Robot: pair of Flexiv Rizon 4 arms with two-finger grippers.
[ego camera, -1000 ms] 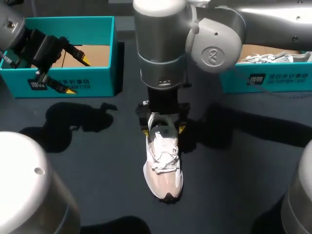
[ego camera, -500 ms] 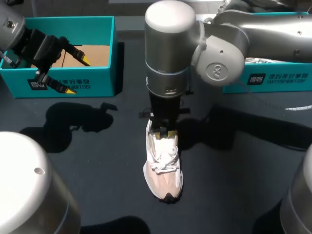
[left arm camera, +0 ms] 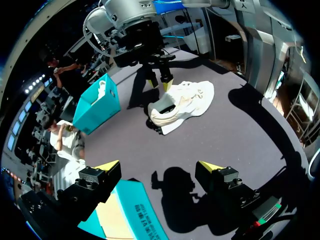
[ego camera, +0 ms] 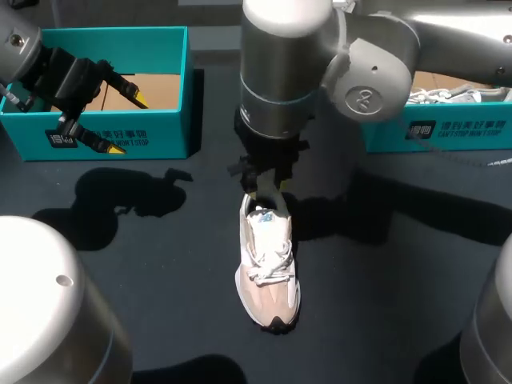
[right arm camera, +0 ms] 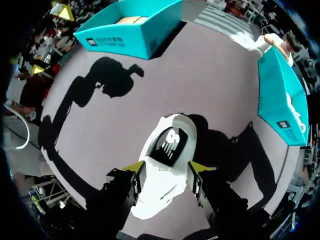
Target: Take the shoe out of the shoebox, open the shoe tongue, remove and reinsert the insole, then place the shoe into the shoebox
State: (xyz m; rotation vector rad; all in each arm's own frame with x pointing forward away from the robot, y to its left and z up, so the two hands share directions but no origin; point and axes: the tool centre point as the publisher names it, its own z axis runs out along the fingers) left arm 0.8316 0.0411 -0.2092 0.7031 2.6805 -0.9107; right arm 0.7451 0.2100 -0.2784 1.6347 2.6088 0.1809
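The shoe (ego camera: 270, 268) sits on the table (ego camera: 160, 264), out of the box (ego camera: 104, 140), with the right gripper (right arm camera: 167, 167) spread over its opening, probably going for the heel collar, while the left gripper (left arm camera: 159, 166) hovers spread at the box.

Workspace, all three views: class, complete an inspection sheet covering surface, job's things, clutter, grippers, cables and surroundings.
Surface: dark grey tabletop, crossed by arm shadows.
Job's things: white and pink lace-up sneaker upright at the centre, toe toward the near edge, insole showing inside. The open teal cardboard shoebox at far left shows only its brown floor.
Clutter: second teal shoebox at far right, with a white shoe in it.
Grippers: left gripper open, holding nothing, over the left box's front wall. The right gripper is open over the sneaker's heel end; contact cannot be told.
Cables: thin pale cable by the right box's front.
Surroundings: nothing seen reaching over the table.
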